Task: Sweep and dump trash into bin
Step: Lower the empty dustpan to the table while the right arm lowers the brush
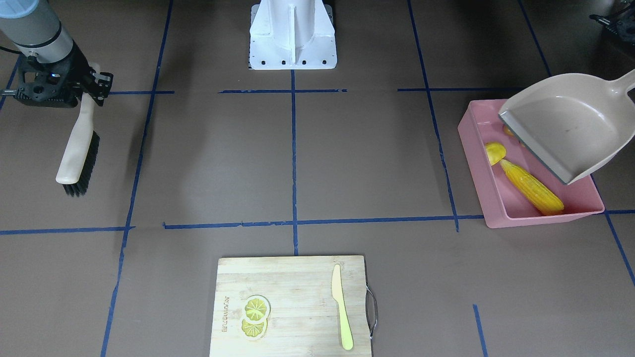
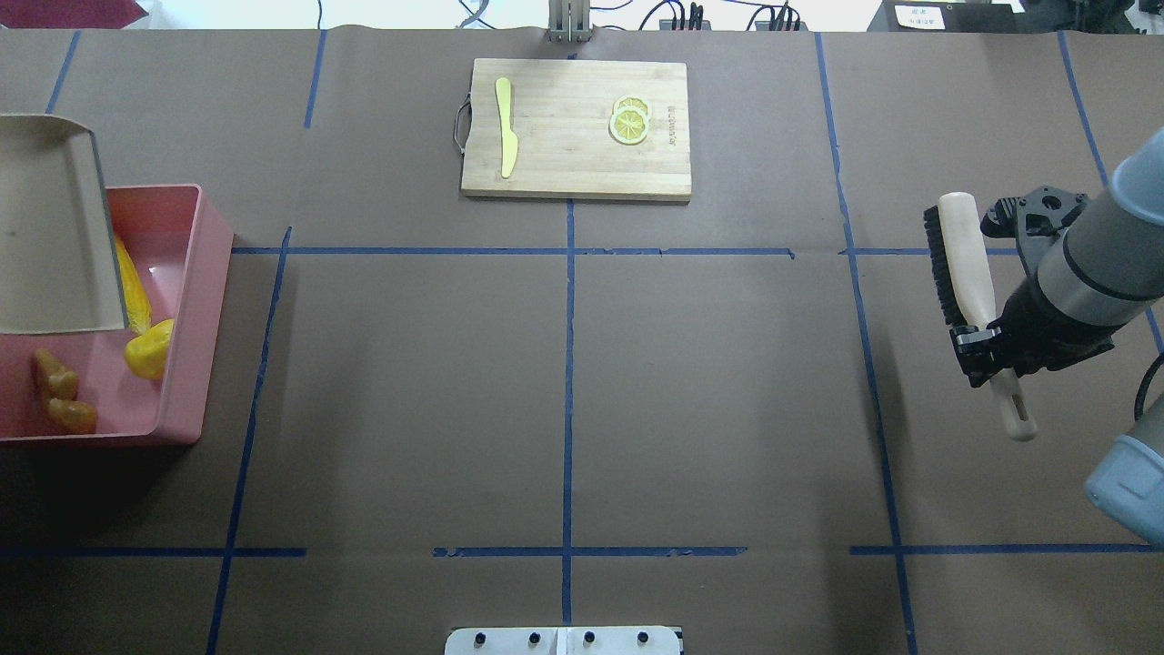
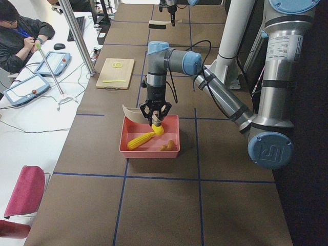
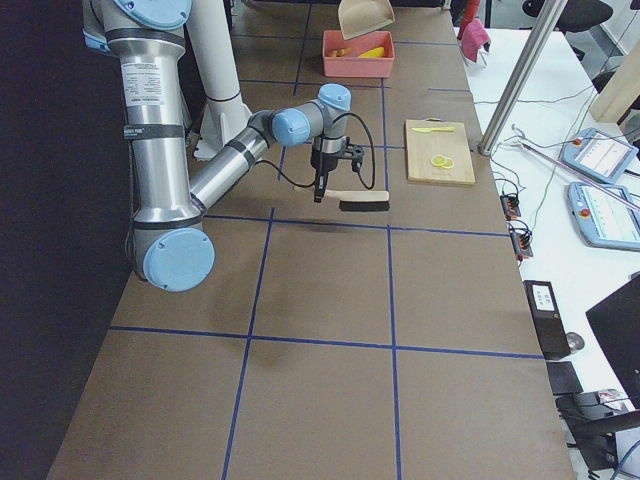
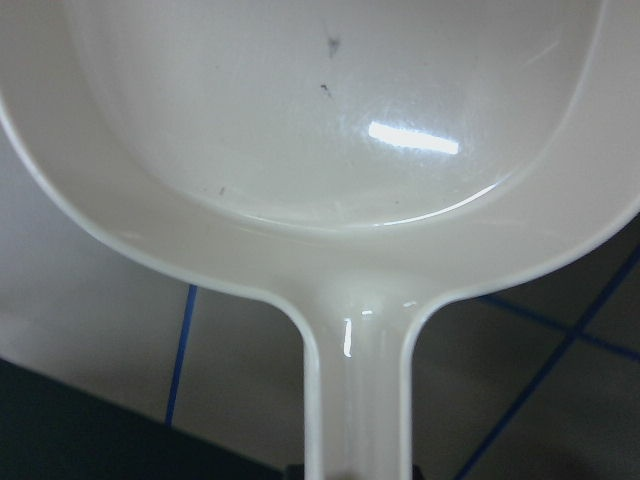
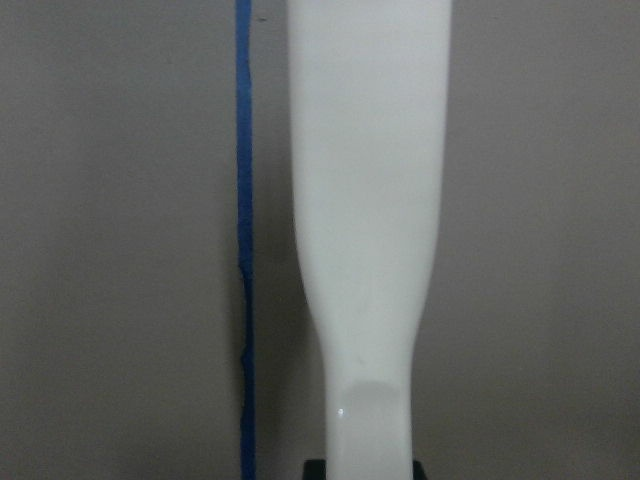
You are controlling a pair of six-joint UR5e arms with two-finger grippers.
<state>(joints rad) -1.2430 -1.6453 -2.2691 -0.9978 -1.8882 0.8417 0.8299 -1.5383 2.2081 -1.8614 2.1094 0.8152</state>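
The pink bin [image 1: 496, 198] stands at the table's left end and also shows in the overhead view [image 2: 195, 300]. In it lie the corn cob [image 1: 531, 186], the potato-like lump [image 2: 150, 348] and the ginger root [image 2: 59, 391]. My left gripper [image 3: 155, 111] is shut on the handle of the beige dustpan [image 1: 565, 124]. It holds the pan tilted and empty above the bin. My right gripper [image 2: 987, 344] is shut on the handle of a brush [image 2: 964, 264] with black bristles. It holds the brush well above the table at the right end.
A wooden cutting board [image 2: 575, 155] with lemon slices [image 2: 629, 121] and a pale yellow knife [image 2: 506, 136] lies at the far middle edge. The robot's white base [image 1: 292, 34] stands at the near edge. Blue tape lines cross the brown tabletop.
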